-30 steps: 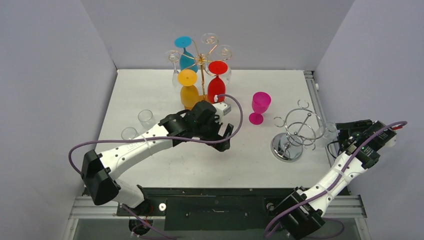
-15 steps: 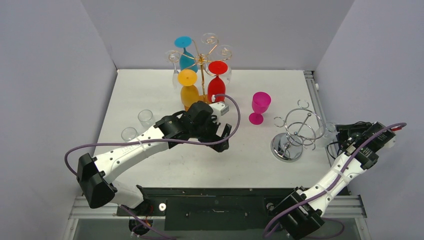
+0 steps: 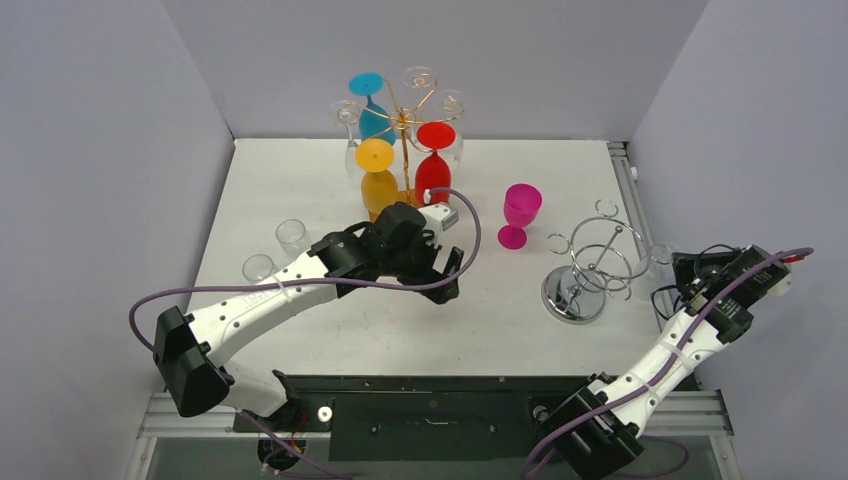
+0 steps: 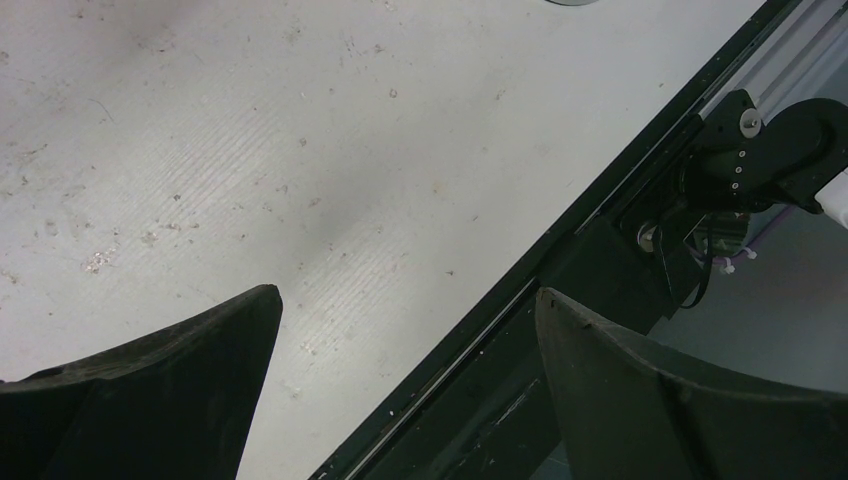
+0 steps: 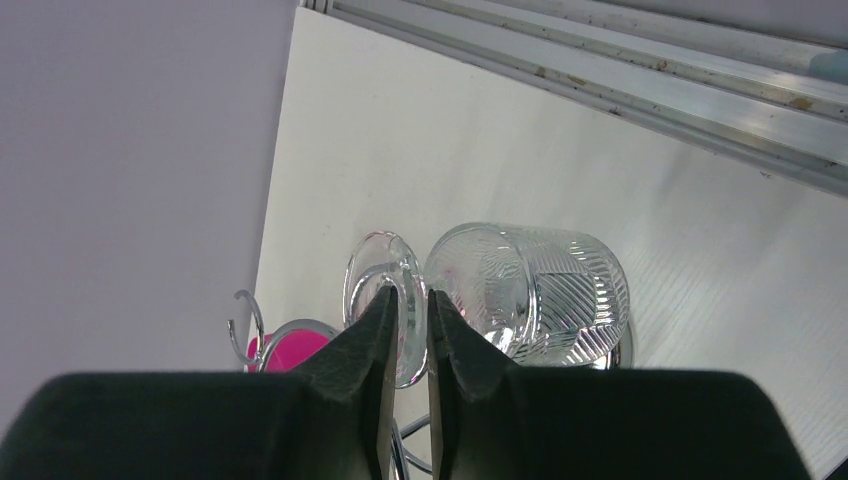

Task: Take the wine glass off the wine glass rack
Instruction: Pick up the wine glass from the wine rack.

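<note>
While left tool (image 4: 405, 300) hung wide above worktop (image 4: 200, 120), right tool (image 5: 408, 300) pinched clear glass (image 5: 530, 290) at 3 o'clock of chrome stand (image 3: 575, 295); gold wine glass rack (image 3: 405, 120) at 12 o'clock.

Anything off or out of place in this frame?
No: the right gripper pinches the foot of a clear glass hanging on the chrome stand, at the table's right edge.

Near-centre table (image 3: 500, 330) open | left arm (image 3: 300, 280) lies across just near of rack (image 3: 403, 120) | pink glass (image 3: 519, 212) right of it | chrome stand (image 3: 590, 265), clear glass (image 3: 655, 262) crowd right edge | two cups (image 3: 292, 236) left
</note>
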Action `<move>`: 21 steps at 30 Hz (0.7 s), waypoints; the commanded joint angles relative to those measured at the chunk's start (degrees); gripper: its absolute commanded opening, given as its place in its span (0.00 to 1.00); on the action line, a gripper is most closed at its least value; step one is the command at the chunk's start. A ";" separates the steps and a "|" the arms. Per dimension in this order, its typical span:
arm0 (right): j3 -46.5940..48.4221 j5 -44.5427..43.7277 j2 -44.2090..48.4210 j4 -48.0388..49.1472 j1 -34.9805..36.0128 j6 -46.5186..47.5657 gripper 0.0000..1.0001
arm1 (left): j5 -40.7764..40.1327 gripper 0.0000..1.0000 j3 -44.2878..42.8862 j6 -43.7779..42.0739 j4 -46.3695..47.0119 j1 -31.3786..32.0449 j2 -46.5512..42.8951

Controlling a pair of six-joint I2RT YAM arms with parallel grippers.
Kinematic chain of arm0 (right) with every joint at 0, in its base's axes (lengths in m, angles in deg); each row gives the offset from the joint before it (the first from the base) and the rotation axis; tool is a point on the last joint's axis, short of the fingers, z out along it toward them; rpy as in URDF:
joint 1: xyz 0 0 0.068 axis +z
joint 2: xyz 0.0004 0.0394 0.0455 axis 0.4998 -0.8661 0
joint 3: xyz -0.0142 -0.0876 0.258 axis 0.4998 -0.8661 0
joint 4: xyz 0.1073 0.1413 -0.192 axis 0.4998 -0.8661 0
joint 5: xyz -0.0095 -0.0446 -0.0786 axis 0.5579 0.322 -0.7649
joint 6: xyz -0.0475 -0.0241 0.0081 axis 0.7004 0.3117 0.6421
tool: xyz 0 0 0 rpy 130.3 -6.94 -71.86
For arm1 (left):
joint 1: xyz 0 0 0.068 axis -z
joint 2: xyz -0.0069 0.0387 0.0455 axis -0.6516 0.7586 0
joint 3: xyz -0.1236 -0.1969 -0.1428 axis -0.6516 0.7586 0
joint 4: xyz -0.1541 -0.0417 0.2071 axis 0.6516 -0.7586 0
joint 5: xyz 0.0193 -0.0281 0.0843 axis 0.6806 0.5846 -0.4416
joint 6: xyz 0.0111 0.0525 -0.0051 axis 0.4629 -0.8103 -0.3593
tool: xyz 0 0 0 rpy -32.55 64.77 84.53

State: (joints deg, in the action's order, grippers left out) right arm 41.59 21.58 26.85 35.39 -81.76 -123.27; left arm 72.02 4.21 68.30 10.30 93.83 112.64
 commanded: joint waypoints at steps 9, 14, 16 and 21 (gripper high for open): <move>2.96 -4.42 2.31 -0.74 -0.11 2.05 0.00 | 0.96 0.96 0.57 0.14 2.88 0.05 -1.46; 0.54 -4.65 5.31 4.39 0.00 -0.34 0.00 | 1.01 0.96 0.68 0.13 3.04 0.01 -1.41; -0.68 -5.13 6.79 6.43 0.14 -1.39 0.00 | 1.00 0.96 0.78 0.19 3.07 0.01 -1.49; -1.87 -6.18 8.23 8.45 0.26 -2.46 0.00 | 1.03 0.96 0.72 0.22 3.06 -0.07 -1.32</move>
State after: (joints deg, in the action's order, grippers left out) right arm 39.88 17.15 33.62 37.64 -81.69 -124.34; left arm 72.45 5.04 68.30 10.71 93.83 112.64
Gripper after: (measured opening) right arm 0.071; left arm 0.965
